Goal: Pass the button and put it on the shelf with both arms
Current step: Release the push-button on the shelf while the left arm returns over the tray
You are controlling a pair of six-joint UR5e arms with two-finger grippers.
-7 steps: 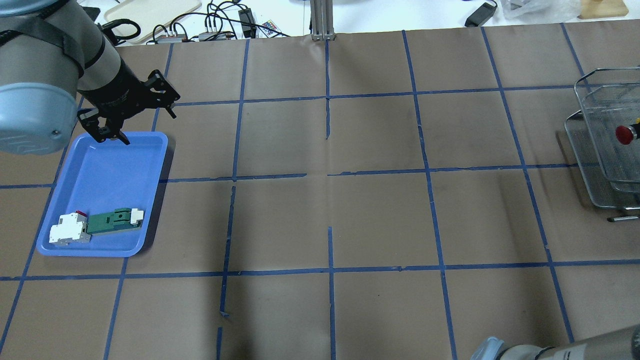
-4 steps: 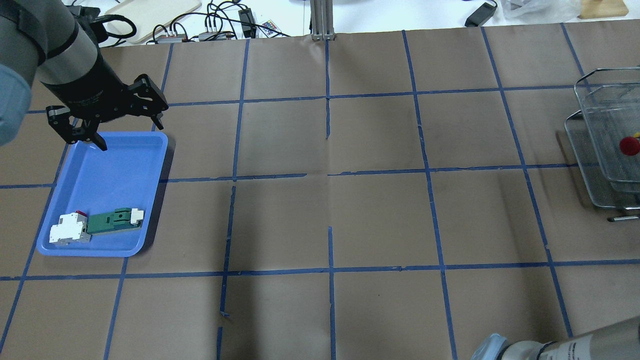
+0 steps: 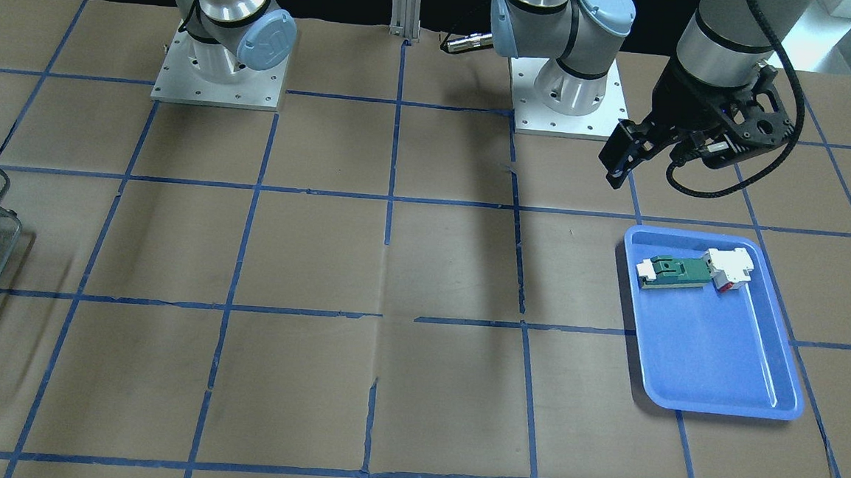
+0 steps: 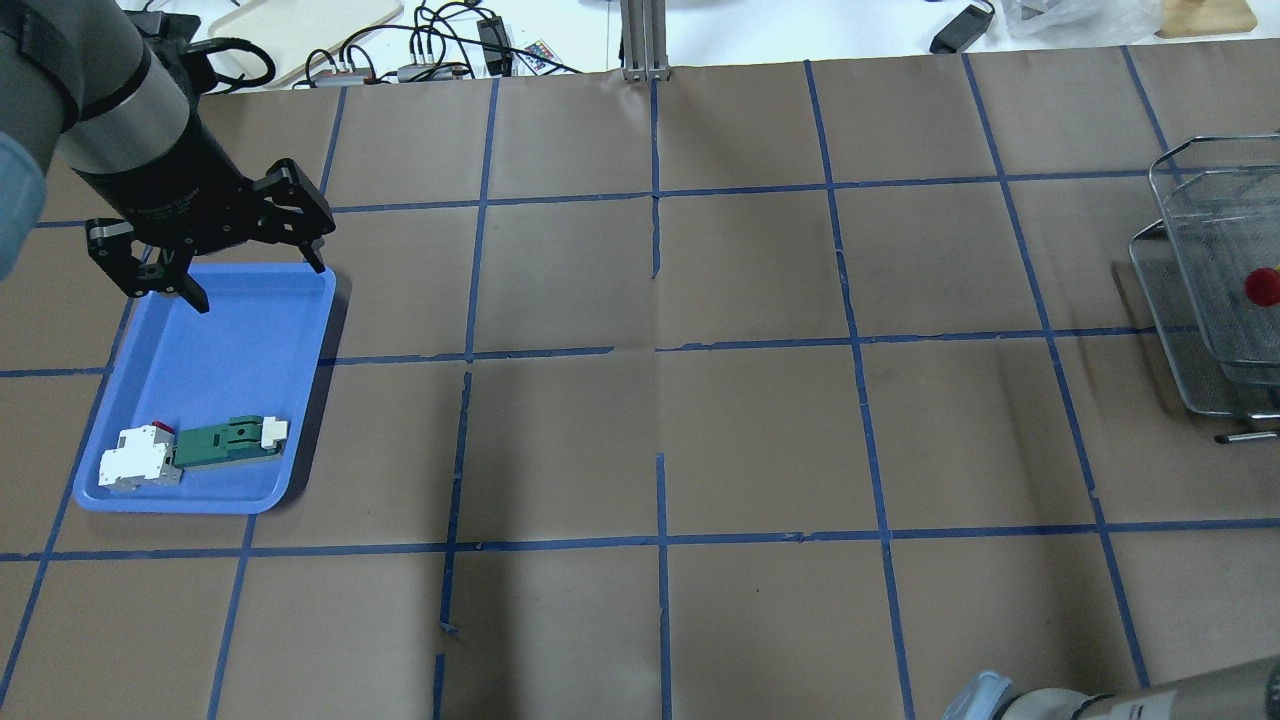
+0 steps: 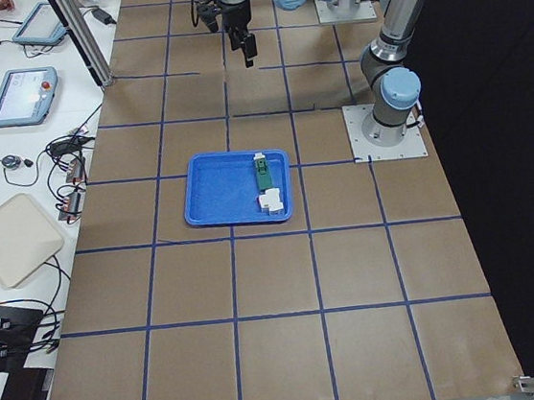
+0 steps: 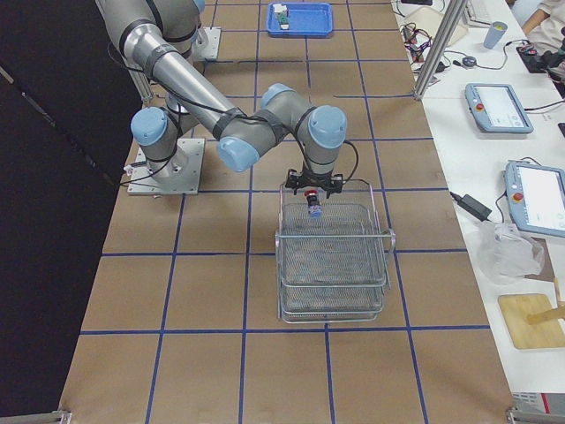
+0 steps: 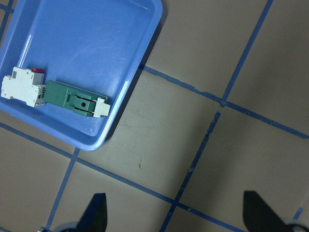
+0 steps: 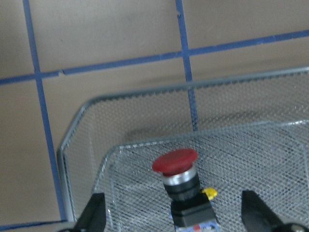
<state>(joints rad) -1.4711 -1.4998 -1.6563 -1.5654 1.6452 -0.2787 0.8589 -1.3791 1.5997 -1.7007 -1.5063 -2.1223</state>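
With the right hand spread and empty, the button has settled lower in the shelf at the worktop's right edge, and the left hand, also spread, has drawn back: placement is judged complete.

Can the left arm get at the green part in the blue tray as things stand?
Probably yes. The left gripper hangs open, raised near the blue tray, with nothing between it and the green part. A white breaker touches one end; the long sides look free.

Red-capped black button inside top tier; silver wire-mesh shelf stands upright.
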